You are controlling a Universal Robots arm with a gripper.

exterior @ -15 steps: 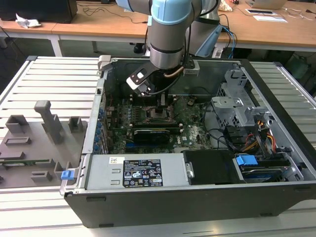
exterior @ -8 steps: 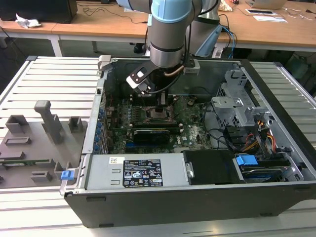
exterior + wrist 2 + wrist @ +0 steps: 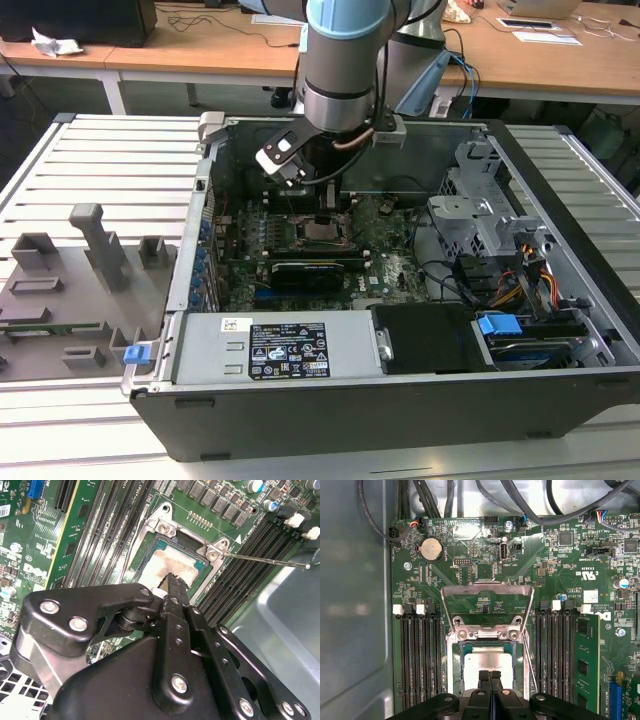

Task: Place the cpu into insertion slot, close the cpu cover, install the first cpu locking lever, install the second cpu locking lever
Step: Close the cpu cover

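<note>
Exterior view: the black two-finger gripper dips into the open dark computer case, its tips hard to pick out. Second wrist view: the fingers are pinched together on nothing, right over the small square silver-grey cpu lying in its socket, near edge hidden. First wrist view: the thin silvery metal cpu cover stands tilted open just beyond.

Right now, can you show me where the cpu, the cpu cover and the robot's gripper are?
cpu (image 3: 487,661): first wrist view, on its pale metal top.
cpu cover (image 3: 487,588): first wrist view, on the open frame's bar opposite the hinge.
gripper (image 3: 490,675): first wrist view, where its two fingertips meet, over the cpu.
</note>
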